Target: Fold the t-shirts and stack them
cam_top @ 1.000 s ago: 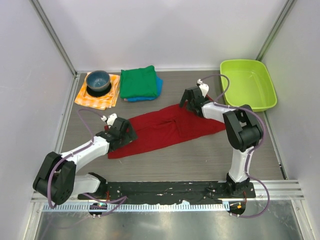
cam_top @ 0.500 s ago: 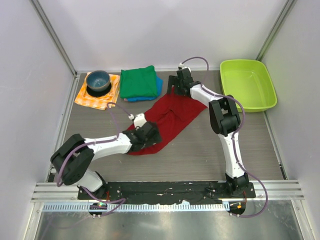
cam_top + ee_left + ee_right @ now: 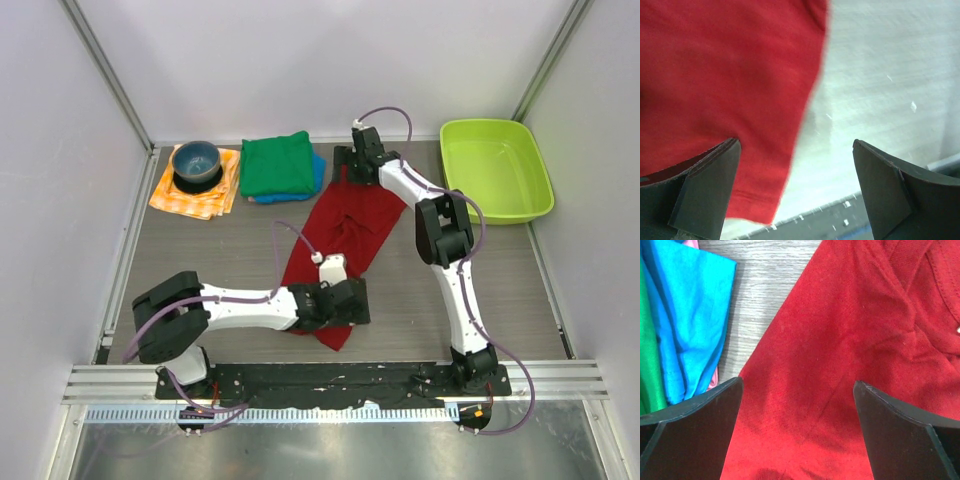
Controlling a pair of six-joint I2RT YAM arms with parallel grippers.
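Trouble could start at either end of the red shirt, a rumpled strip slanting away from the green shirt. Both grippers gape wide, holding nothing. The right gripper, close by the green shirt, might snag the blue shirt under it. The left gripper, at the end farthest from the green shirt, straddles the hem and may pinch one layer.

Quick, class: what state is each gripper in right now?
Left gripper: open, holding nothing, over the edge of the red t-shirt.
Right gripper: open, holding nothing, above the same shirt.
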